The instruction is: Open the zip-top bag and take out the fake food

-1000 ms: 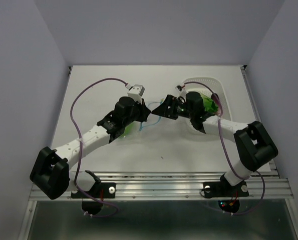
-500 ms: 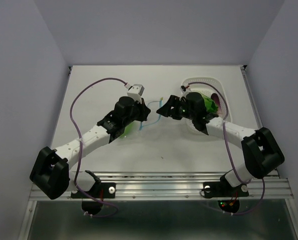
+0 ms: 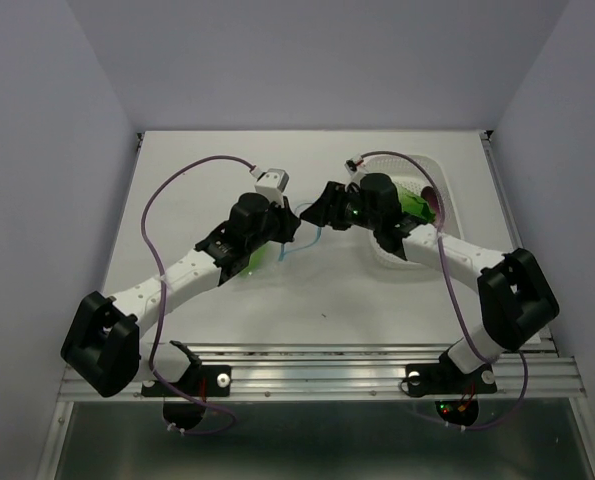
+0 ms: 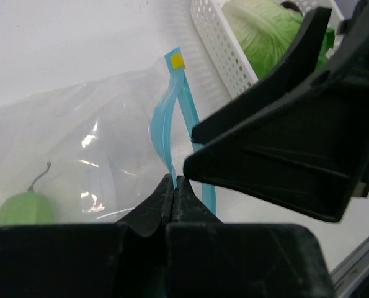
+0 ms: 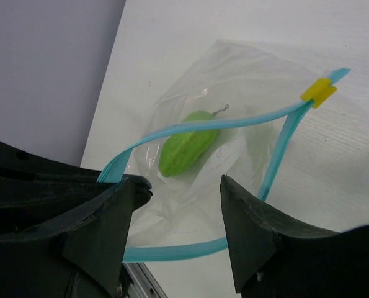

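Lab test cell; plain walls (image 3: 317, 60) enclose white table (image 3: 307, 290).

Overhead camera, high behind the near edge, covers the whole worktop (image 3: 197, 170); wrist cameras, close over their jaws, share the zip-top bag (image 5: 246, 81) from opposite sides.

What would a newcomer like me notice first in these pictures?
The clear zip-top bag mid-table, its teal zip strip gaping in a loop, a green toy fruit inside. The left gripper has its jaws shut on that strip; the right gripper faces the opening, jaws open. Right of them, a white basket holds a leafy green cabbage.
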### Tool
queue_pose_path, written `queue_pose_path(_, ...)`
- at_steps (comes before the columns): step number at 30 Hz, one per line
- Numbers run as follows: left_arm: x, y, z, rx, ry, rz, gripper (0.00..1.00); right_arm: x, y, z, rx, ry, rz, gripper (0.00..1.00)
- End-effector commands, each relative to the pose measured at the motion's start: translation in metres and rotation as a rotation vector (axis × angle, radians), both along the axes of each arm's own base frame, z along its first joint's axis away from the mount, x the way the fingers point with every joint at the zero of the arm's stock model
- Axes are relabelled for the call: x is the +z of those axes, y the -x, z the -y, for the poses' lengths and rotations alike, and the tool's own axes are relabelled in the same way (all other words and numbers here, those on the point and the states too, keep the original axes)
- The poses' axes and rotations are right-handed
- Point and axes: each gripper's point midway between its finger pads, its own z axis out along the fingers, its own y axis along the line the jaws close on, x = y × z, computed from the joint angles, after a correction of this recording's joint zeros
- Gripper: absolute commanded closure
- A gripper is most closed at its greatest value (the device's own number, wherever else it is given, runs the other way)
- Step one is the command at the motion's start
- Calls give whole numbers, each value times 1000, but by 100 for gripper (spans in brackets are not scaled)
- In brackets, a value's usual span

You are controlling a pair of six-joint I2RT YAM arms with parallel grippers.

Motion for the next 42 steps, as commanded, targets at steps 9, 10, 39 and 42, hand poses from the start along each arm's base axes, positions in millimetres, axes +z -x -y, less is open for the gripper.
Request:
queue_pose_path(9, 33, 0, 9, -43, 64, 80, 100, -31, 1, -54, 105, -43, -67, 40)
queue_pose_path(10, 33, 0, 10, -45, 66, 77, 100, -34, -1, -56, 101, -50, -69, 40)
queue_pose_path(39, 33, 11, 21, -261, -129, 210, 100, -106, 50, -91, 301, -229, -268, 43)
queue_pose_path(42, 34, 13, 28, -308, -148, 222, 100, -119, 56, -91, 308, -145, -258, 44)
